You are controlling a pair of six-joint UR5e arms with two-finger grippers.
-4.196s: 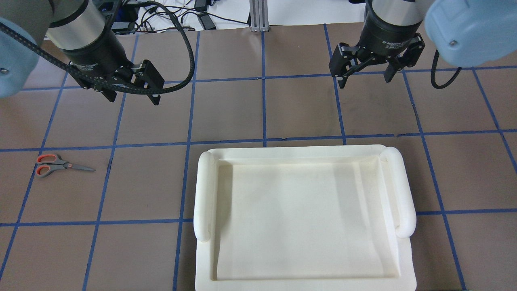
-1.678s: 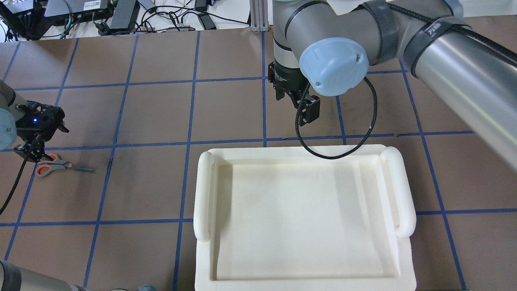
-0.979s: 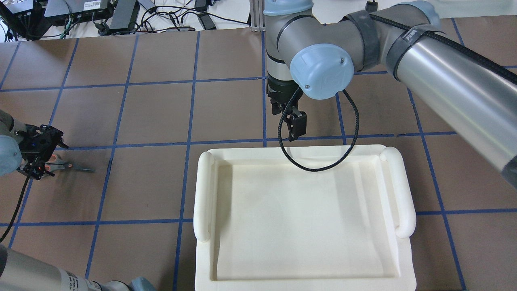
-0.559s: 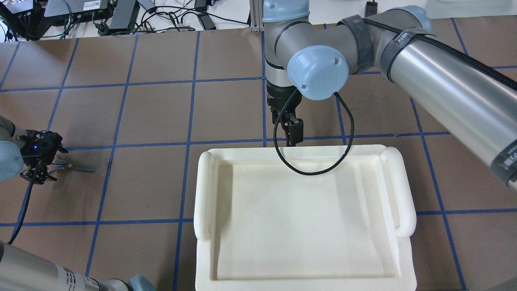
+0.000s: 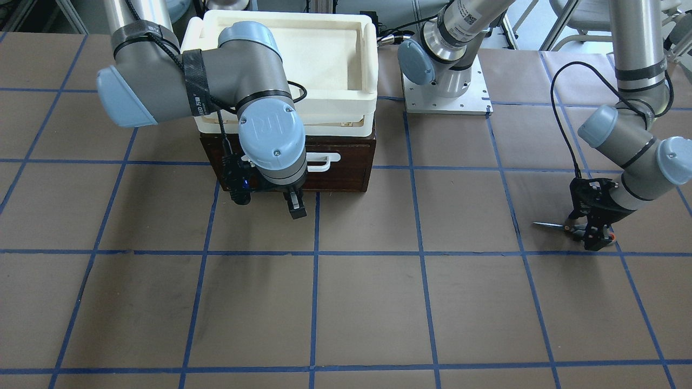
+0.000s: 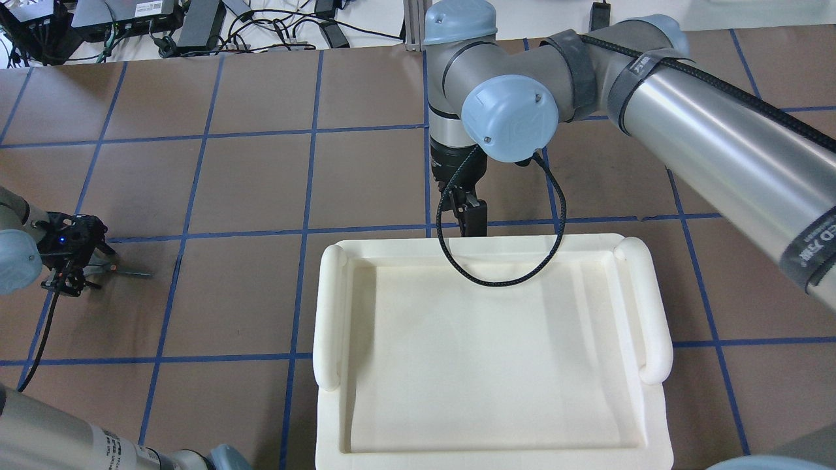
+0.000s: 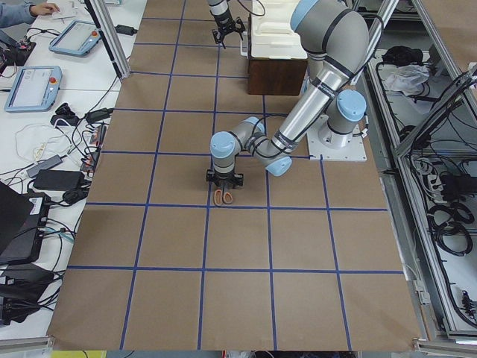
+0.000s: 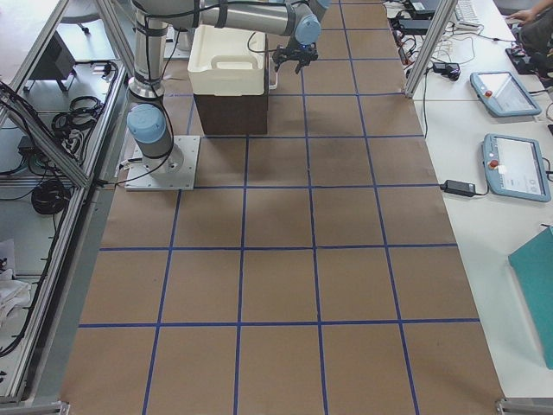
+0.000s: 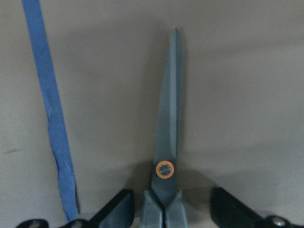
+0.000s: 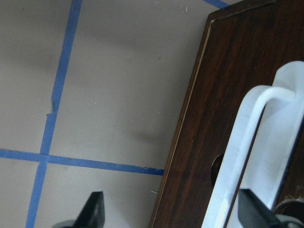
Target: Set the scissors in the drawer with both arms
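Grey steel scissors (image 9: pixel 168 118) flat on the table (image 6: pixel 248 176), left gripper (image 9: pixel 171 213) set over them

Scissors: on the brown paper in the table's left half, well in from the left end, about midway between the robot-side and operator-side edges. Blades closed, tips pointing toward the table's middle. Orange ring at the pivot shows clearly in the left wrist view. A blue tape line (image 9: pixel 47 95) runs just beside the blades, not touching.

Left gripper: down at the handle end, pointing at the table. Jaws closing. One black finger (image 9: pixel 114 211) stands on each side of the grey shanks just behind the pivot, with a strip of paper showing between each pad and the scissors. Handle loops hidden under the gripper in the overhead view; orange just visible in the left-end view.

Drawer (image 5: pixel 351 167): dark brown front, toward the robot-side edge, well apart from the scissors. White bar handle (image 10: pixel 256 142) across its front. White foam tray (image 6: pixel 330 307) sits on top of the cabinet.

Right gripper (image 6: pixel 471 219): hangs in front of the drawer face at handle level. Jaws spread wide, holding nothing. In the right wrist view the bar handle lies close to one fingertip (image 10: pixel 251 213); cannot tell whether they touch
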